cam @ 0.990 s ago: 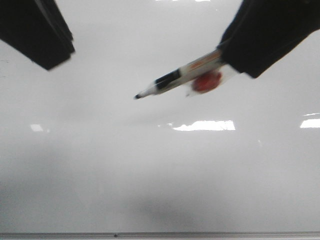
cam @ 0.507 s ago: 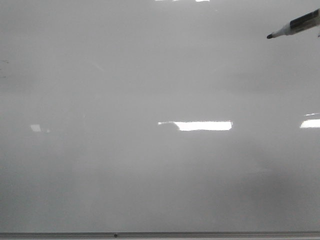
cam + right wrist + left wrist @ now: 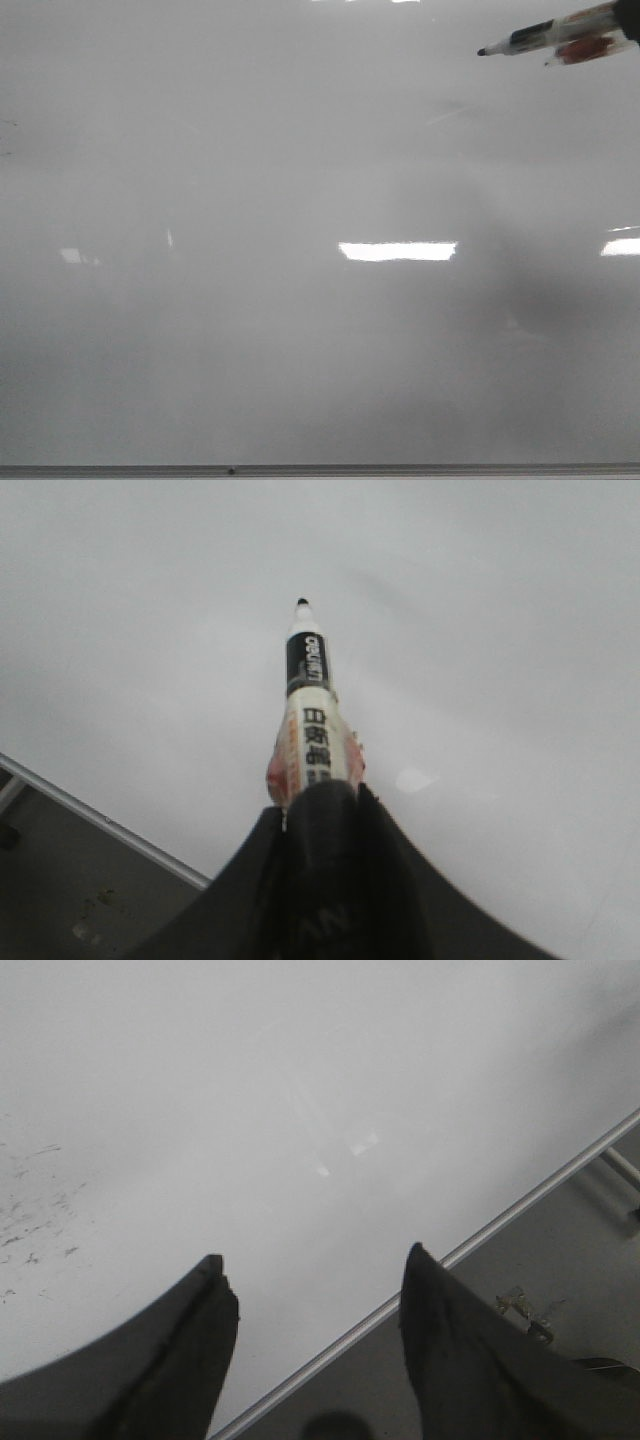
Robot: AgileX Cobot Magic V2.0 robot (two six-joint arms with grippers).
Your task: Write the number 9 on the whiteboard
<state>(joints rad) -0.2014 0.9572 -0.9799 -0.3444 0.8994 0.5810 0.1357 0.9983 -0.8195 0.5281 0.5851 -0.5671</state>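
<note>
Front view shows the blank whiteboard with the marker at its far right corner, pinched by the right gripper, while the left gripper stands spread.

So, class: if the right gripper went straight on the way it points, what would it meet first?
Probably the whiteboard. The right gripper holds a marker whose tip aims at bare board, so the tip would touch first. The gap is unclear.
</note>
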